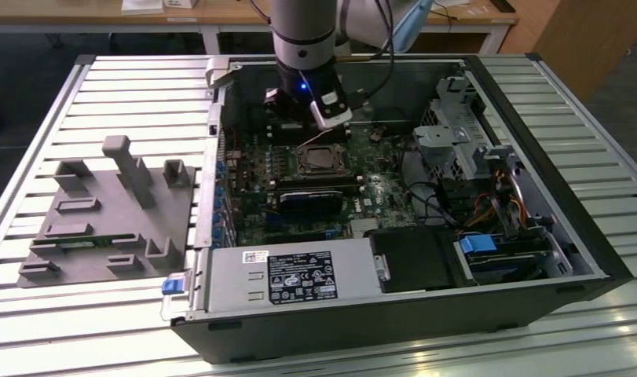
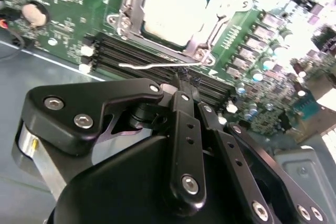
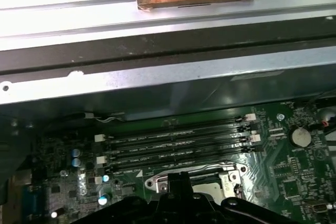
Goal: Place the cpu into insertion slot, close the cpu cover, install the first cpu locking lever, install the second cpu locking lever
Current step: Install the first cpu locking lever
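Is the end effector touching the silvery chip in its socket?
Apart. In the second wrist view the end effector lies short of the cpu; dark memory slots and a thin metal lever show between them.

The cpu (image 2: 176, 11) has a dull silvery metal top, with the cpu cover (image 2: 203, 39) around it in shinier bare metal. Pincer (image 2: 187, 80) looks matt black with glossy screw heads (image 2: 84, 121), and the bench (image 1: 119, 86) is ribbed, reflective metal.

Silvery cpu (image 2: 176, 11) under closed cpu cover (image 2: 131, 3)
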Controlling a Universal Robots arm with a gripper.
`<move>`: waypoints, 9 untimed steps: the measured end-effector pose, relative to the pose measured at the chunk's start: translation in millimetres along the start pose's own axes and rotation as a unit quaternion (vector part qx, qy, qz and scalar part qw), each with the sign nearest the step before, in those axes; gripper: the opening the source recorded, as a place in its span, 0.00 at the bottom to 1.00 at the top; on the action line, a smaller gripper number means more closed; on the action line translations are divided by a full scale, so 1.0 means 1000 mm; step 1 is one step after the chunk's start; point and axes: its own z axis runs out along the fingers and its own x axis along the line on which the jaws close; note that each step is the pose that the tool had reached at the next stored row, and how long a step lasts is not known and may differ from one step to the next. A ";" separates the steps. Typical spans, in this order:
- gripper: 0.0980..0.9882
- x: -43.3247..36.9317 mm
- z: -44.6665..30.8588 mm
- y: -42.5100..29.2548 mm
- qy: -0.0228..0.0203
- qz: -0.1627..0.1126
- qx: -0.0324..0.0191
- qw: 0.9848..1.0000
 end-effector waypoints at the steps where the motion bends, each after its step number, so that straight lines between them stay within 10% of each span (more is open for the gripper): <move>1: 0.01 0.0000 0.0004 -0.0003 -0.004 -0.001 -0.001 1.000; 9: 0.01 0.0001 0.0042 -0.0015 -0.033 -0.008 -0.005 0.999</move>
